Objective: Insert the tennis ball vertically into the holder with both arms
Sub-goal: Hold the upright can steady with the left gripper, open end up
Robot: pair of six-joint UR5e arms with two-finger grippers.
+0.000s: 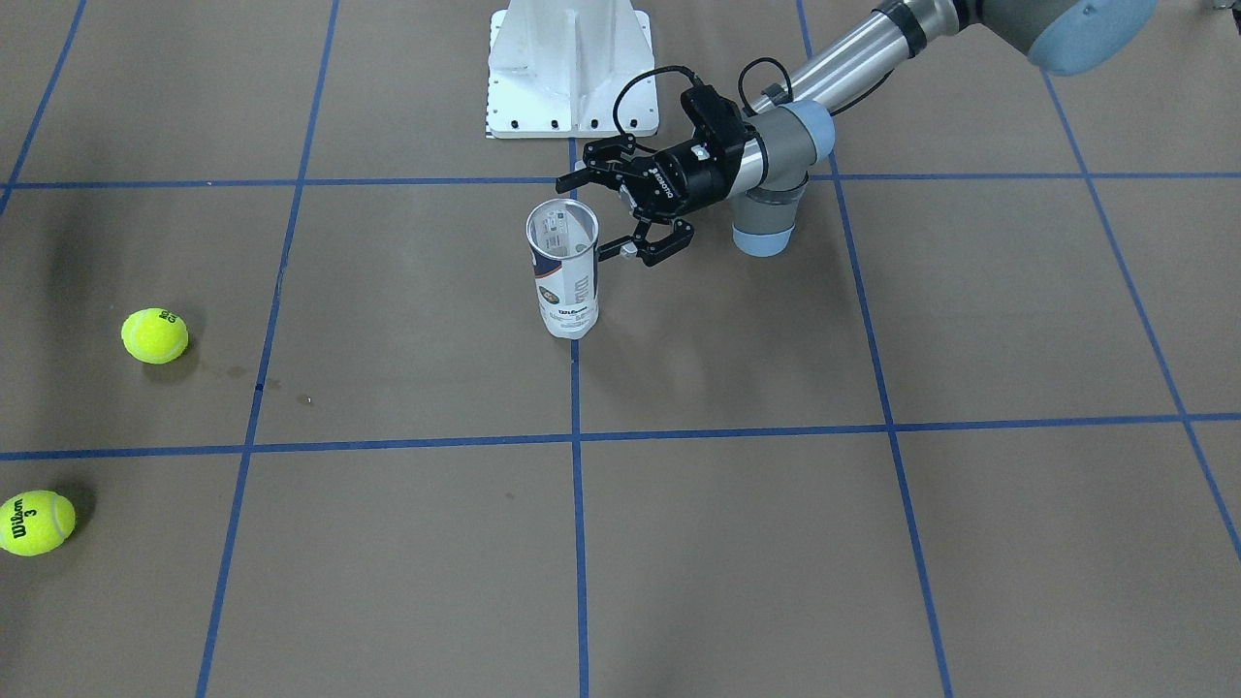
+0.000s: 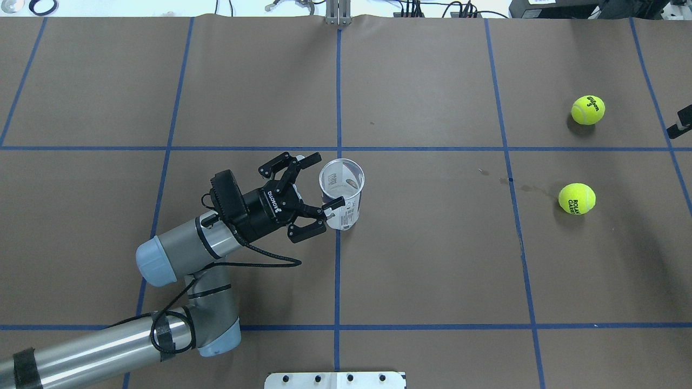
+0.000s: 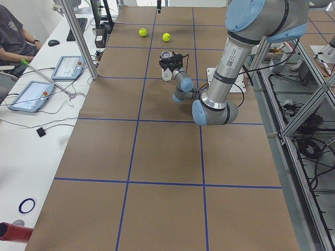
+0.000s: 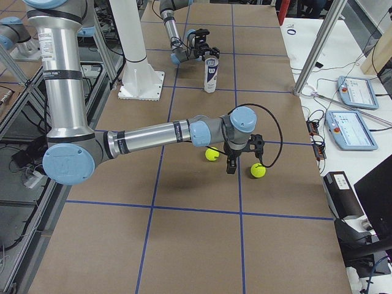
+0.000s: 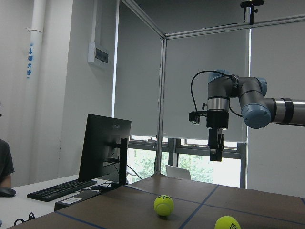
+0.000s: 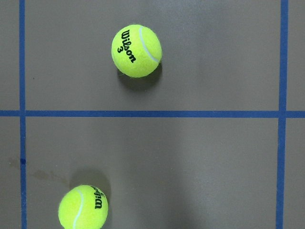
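Clear plastic with a white-and-navy label: holder (image 1: 563, 286) upright on the brown table (image 1: 873, 543) in the front-facing view, mouth up, astride a blue tape line (image 1: 578, 543). Left gripper (image 1: 585, 220) at its 2 o'clock, held level, fingers (image 1: 586, 172) splayed wide at the rim; cannot tell whether touching. Far off at 8 o'clock, second ball (image 1: 154, 335) and Wilson 3 ball (image 1: 36, 523), both yellow. From overhead, holder (image 2: 347, 209) at centre, left gripper (image 2: 330, 180) released at its 9 o'clock, one fingertip overlapping the wall; Wilson 3 ball (image 2: 587, 109) at 2 o'clock, second ball (image 2: 577, 198) at 3 o'clock, well apart from it. From the left end, holder (image 3: 167, 73) far up the table, balls beyond at 12 o'clock. From the right end, right gripper (image 4: 242, 161) tip-down above the table near both balls; released or clenched, cannot tell. Through the left wrist camera, right gripper (image 5: 217, 153) hanging edge-on at 3 o'clock, grip unreadable, balls below on the table. Through the right wrist camera, straight down: Wilson 3 ball (image 6: 137, 50) at 11 o'clock, second ball (image 6: 83, 207) at 7 o'clock, tape line between.
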